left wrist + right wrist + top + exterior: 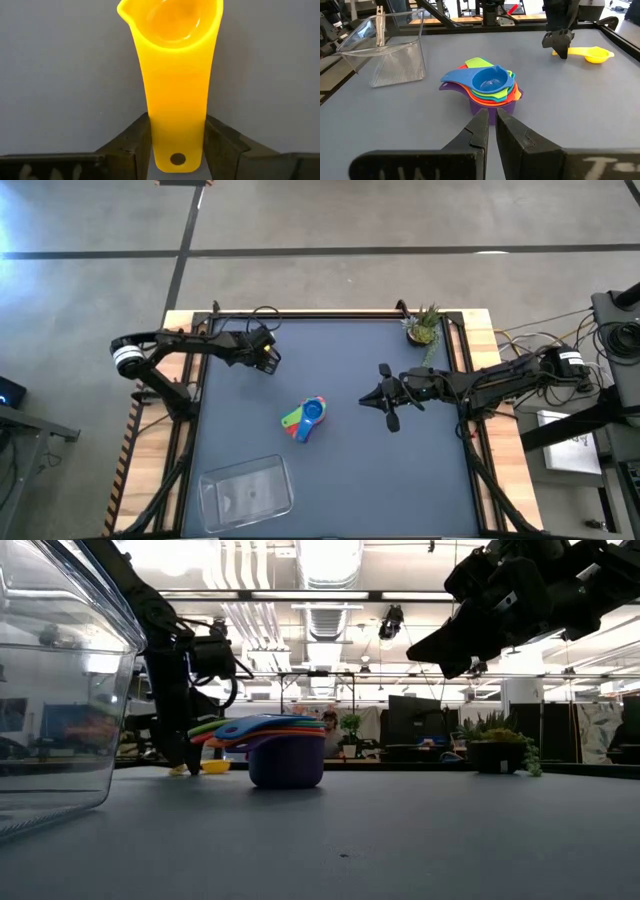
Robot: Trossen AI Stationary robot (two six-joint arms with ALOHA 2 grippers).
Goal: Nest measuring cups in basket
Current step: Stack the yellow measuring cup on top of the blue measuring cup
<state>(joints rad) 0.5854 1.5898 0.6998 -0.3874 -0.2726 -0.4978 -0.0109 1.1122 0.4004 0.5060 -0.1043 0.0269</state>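
The yellow measuring cup (175, 60) lies on the table near its far left corner, bowl up. My left gripper (268, 360) stands over its handle and is shut on it. The other measuring cups (305, 418) sit nested in one stack at mid-table, purple at the bottom and blue on top (490, 90). The clear basket (245, 488) rests on its base at the near edge, with no cups in it. My right gripper (368, 397) hovers to the right of the stack, shut (491, 122) and holding nothing. My left gripper pinches the yellow cup's handle near its free end (175, 145), just above the hanging hole, one finger (132, 147) on each long edge. The fingers come from above, pointing down, and lie across the handle. The cup lies flat on the table (587, 53).
A small potted plant (424, 328) stands at the far right corner. Open tabletop lies between the stack and the basket (390, 50). The room beyond the far edge shows desks and monitors.
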